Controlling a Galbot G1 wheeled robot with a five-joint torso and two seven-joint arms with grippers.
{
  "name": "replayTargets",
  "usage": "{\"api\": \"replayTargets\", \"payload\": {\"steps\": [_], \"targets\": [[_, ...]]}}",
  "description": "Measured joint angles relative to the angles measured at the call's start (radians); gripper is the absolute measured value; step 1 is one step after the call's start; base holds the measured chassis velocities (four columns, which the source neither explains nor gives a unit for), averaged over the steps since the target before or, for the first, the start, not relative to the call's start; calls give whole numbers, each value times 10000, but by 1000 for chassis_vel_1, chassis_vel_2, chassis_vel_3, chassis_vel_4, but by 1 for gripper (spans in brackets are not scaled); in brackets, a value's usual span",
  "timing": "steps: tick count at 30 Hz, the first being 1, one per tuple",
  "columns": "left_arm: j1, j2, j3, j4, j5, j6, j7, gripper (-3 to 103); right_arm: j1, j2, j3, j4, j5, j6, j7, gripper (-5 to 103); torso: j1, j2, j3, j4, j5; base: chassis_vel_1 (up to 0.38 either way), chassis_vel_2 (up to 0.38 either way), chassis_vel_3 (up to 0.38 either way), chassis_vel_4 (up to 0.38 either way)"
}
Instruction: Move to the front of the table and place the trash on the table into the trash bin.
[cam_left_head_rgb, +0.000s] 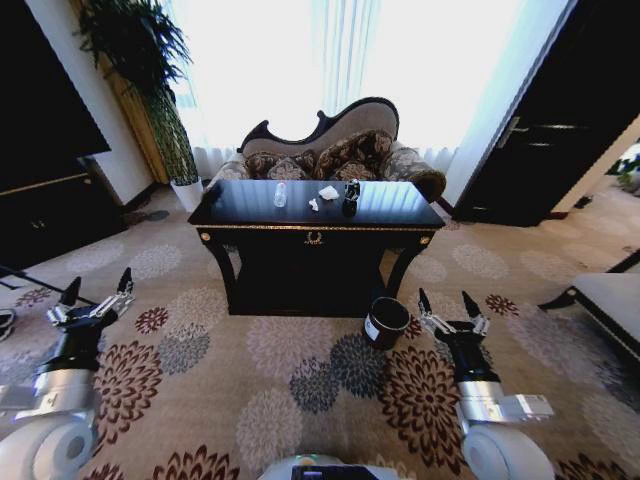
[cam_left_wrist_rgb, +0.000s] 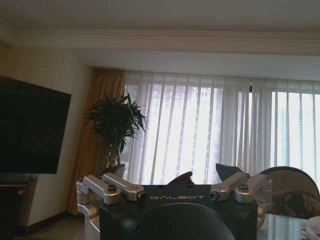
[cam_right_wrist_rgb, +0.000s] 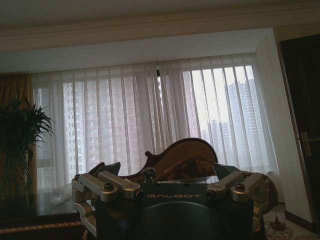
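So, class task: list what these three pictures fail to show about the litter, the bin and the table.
- Small black cylindrical trash bin, head view: inside too dark to see.
- Crushed metal can and crumpled white paper scraps: too small for detail.
- Glossy black wooden table: far legs hidden behind its own body.

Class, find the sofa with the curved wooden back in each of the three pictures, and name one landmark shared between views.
Head view: sofa stands centre, behind the table.
Left wrist view: its back sits at the right edge.
Right wrist view: its back rises centrally above the right gripper.
Shared landmark: the potted plant.
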Motion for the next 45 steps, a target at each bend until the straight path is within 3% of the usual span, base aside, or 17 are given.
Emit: {"api": "replayTargets", "payload": {"steps": [27, 45], "targets": [[-101, -122, 172, 332, 61, -341, 124, 100, -188, 292, -63, 285, -441, 218, -70, 100, 12, -6, 3, 0, 0, -313, 310, 312, -309], [-183, 58, 129, 83, -183, -215, -65, 100, -285, 347, -114, 578, -366, 298, -220, 100, 2, -1, 1, 2, 0, -12, 12, 20, -14]]}}
